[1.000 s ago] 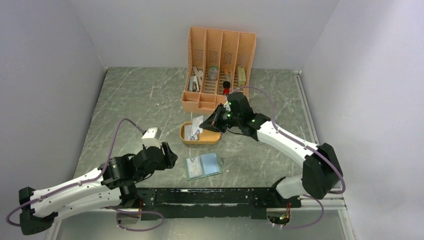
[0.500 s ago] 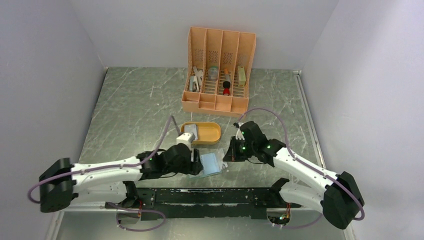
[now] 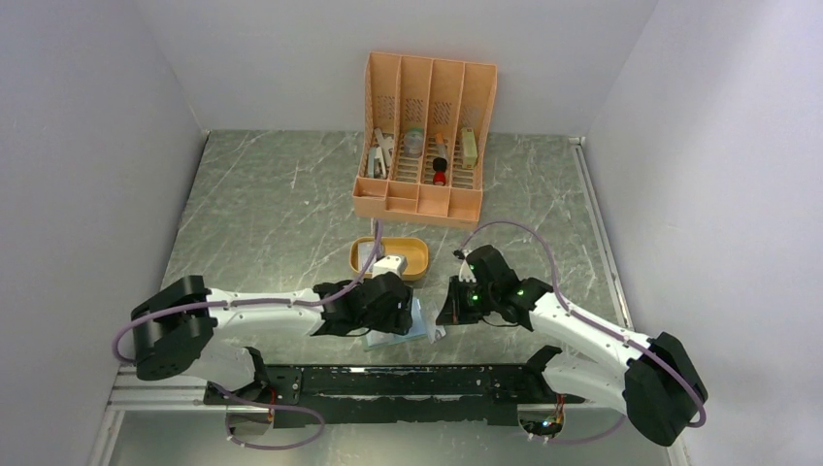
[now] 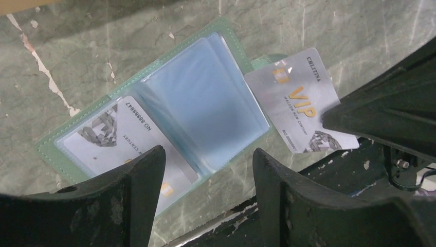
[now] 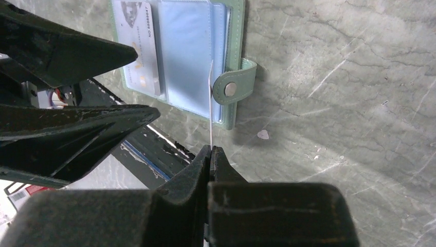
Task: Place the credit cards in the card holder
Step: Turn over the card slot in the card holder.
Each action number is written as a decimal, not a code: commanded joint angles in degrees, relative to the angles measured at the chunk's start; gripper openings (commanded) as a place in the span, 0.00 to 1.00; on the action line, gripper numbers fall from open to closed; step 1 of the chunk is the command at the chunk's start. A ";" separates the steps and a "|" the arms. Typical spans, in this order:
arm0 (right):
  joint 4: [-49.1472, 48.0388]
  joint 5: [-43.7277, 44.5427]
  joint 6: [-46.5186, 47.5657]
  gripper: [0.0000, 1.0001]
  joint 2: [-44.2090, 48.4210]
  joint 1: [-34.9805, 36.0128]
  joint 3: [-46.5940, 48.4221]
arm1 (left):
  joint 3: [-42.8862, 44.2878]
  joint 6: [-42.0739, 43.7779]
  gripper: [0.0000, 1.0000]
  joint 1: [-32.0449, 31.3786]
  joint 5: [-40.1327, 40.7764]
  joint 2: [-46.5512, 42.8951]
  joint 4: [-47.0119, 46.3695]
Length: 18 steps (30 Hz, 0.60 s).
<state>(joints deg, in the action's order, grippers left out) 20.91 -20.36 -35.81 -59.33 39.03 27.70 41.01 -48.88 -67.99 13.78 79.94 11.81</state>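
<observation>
The left gripper (image 4: 208, 151) hung with jaws well apart and empty. The open holder (image 4: 205, 98) lay flat right below the gap, and a stored card (image 4: 118, 139) sat in the pocket by the left jaw. Just beyond the right jaw's tip, a VIP card (image 4: 295, 103) leaned at the holder's edge near the snap tab (image 5: 234, 87), pinched by one long edge in the right gripper (image 5: 211, 152), whose jaws were shut tight. It looked light, thin, slick and springy, so an edge pinch probably suits it, leaving the leading edge free to slide in.
</observation>
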 commanded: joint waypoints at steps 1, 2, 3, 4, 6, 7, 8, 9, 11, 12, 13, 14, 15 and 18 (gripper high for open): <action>0.05 0.23 0.73 0.00 1.32 0.24 -0.48 | 3.05 0.22 0.67 -0.39 2.10 3.09 -0.65; 0.43 1.05 0.44 0.00 1.82 0.23 -0.46 | 3.59 0.27 0.67 -0.38 2.27 4.38 -0.24; 0.78 1.69 0.13 0.00 2.44 0.22 -0.58 | 4.09 0.36 0.67 -0.44 2.40 5.22 0.05; 0.99 2.32 -0.24 0.00 3.24 0.19 -0.69 | 4.60 0.43 0.66 -0.40 2.59 6.12 0.25; 1.23 3.02 -0.84 0.00 4.74 0.25 -1.08 | 5.37 0.35 0.65 -0.44 3.05 7.57 1.04; 1.14 3.00 -1.05 0.00 5.23 0.14 -1.22 | 5.59 0.43 0.65 -0.40 3.28 8.25 1.28; 1.15 2.78 -1.17 0.00 5.61 0.19 -1.31 | 5.83 0.52 0.65 -0.39 3.49 8.82 1.56; 1.15 2.53 -1.23 0.00 5.83 0.20 -1.33 | 6.02 0.54 0.65 -0.39 3.78 9.43 1.89; 1.28 2.11 -1.18 0.00 6.33 0.22 -1.34 | 6.30 0.61 0.65 -0.40 4.26 10.62 2.67; 1.37 2.02 -1.09 0.00 6.64 0.26 -1.34 | 6.35 0.63 0.64 -0.39 4.39 11.00 2.88; 1.41 1.92 -1.01 0.00 6.94 0.18 -1.42 | 6.24 0.77 0.63 -0.40 4.41 11.24 2.94; 1.49 1.76 -0.94 0.00 7.35 0.23 -1.42 | 6.07 0.74 0.62 -0.42 4.56 11.37 2.96; 1.63 1.61 -0.85 0.00 7.62 0.22 -1.55 | 5.87 0.71 0.61 -0.44 4.73 11.46 2.89; 1.93 1.45 -0.71 0.00 8.23 0.25 -1.73 | 5.55 0.80 0.53 -0.41 5.09 11.78 2.91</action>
<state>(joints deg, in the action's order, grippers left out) 21.76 -18.61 -36.67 -52.47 39.05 26.81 46.19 -48.75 -68.05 17.02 90.54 13.23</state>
